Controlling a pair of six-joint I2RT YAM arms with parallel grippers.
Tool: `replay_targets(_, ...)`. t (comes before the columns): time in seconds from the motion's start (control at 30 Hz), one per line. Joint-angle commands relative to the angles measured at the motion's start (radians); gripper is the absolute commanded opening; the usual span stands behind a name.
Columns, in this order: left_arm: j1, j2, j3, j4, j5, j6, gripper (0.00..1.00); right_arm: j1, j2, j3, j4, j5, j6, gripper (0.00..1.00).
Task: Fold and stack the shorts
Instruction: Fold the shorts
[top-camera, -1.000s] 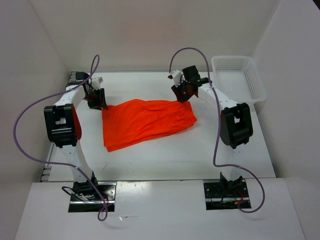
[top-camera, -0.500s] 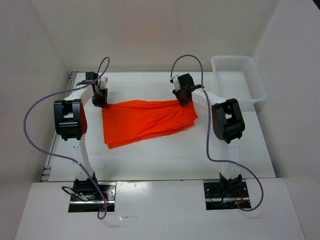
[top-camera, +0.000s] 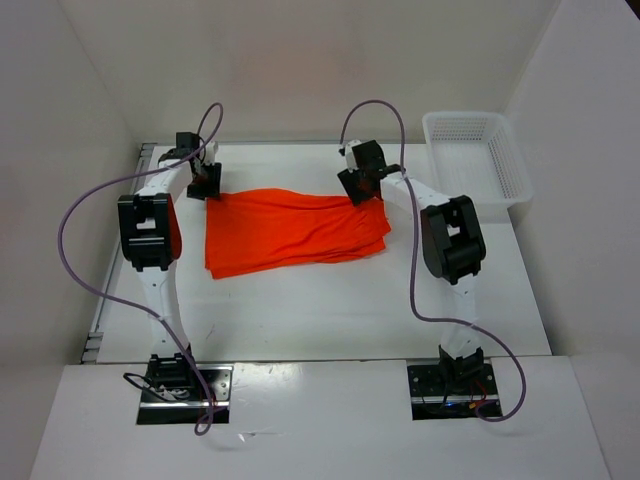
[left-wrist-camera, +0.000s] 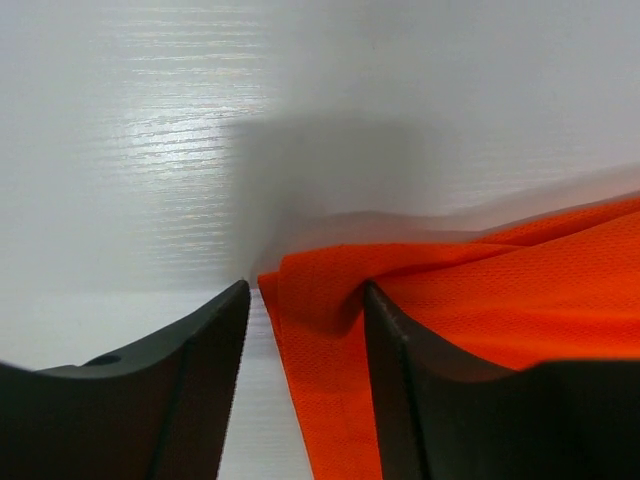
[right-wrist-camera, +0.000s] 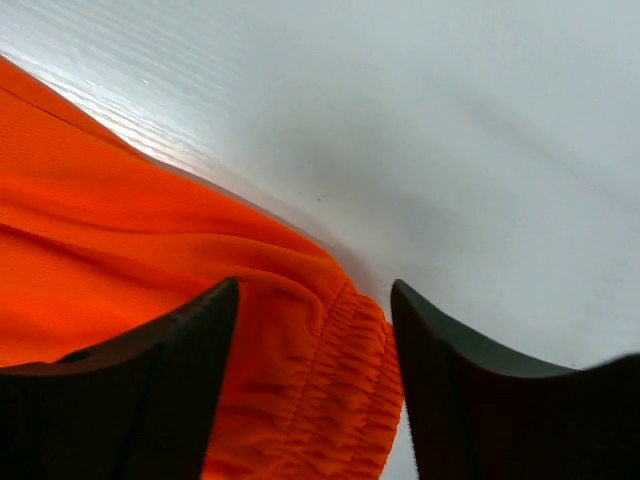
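Left gripper (left-wrist-camera: 306, 300): stood with fingers apart astride the far left corner of the orange shorts (top-camera: 295, 230), right gripper (right-wrist-camera: 315, 300) likewise spread over the gathered waistband at the far right corner, fabric spread flat on the white table (top-camera: 300, 310).

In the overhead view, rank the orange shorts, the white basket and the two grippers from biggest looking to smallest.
1. orange shorts
2. white mesh basket
3. left gripper and right gripper: they look about alike, so no ranking.
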Motion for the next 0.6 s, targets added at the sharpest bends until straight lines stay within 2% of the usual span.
replay_targets(0.0,-0.005,-0.048,0.025,-0.026,0.026,0.003,0.6,-0.001,-0.133,0.084,-0.038,-0.068,-0.01,0.7)
replay_targets(0.03,-0.005,-0.087,0.025,-0.026,0.037,0.003,0.61,-0.001,-0.183,0.084,-0.038,-0.068,-0.01,0.75)
replay_targets(0.1,-0.005,-0.136,0.004,-0.038,0.067,0.003,0.64,-0.001,-0.237,0.062,-0.049,-0.051,-0.02,0.76)
replay_targets(0.13,-0.005,-0.198,-0.015,-0.038,0.078,0.003,0.68,-0.001,-0.295,0.011,-0.049,-0.038,-0.021,0.76)
replay_targets(0.2,-0.005,-0.269,-0.071,-0.038,0.1,0.003,0.69,-0.001,-0.352,-0.058,-0.058,-0.037,-0.045,0.76)
replay_targets(0.3,0.006,-0.419,-0.22,-0.09,0.109,0.003,0.74,-0.001,-0.452,-0.248,-0.077,-0.037,-0.054,0.76)
replay_targets(0.4,0.006,-0.463,-0.357,-0.187,0.118,0.003,0.74,-0.01,-0.512,-0.342,-0.087,-0.077,-0.022,0.78)
replay_targets(0.57,0.036,-0.507,-0.558,-0.222,0.143,0.003,0.74,-0.093,-0.525,-0.389,-0.124,-0.197,0.1,0.8)
